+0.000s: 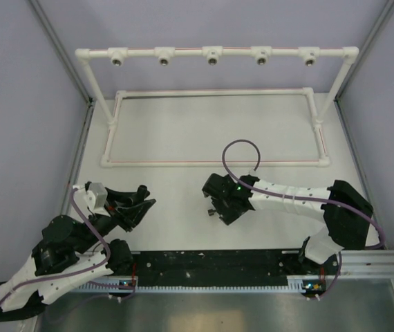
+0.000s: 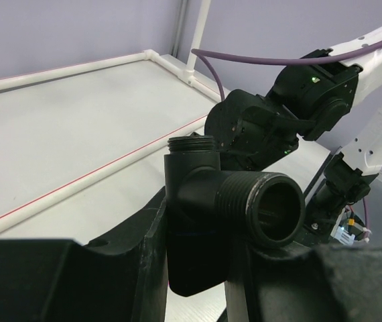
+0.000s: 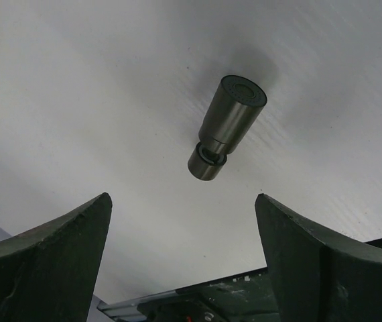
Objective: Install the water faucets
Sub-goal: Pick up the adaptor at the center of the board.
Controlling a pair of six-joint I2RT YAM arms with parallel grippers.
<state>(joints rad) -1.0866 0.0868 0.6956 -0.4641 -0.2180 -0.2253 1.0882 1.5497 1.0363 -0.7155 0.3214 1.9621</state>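
Left gripper: jaws nearly closed, clamped on the lower body of the T-shaped faucet, both threaded ends standing clear of the fingers. Right gripper: jaws at full spread, holding nothing. The stubby faucet lies on its side on the table, ahead of the fingertips and slightly off their centre line. Hazards: the round body may roll away if one finger touches first. The T-piece, held low, may twist in the grip when pressed against a socket.
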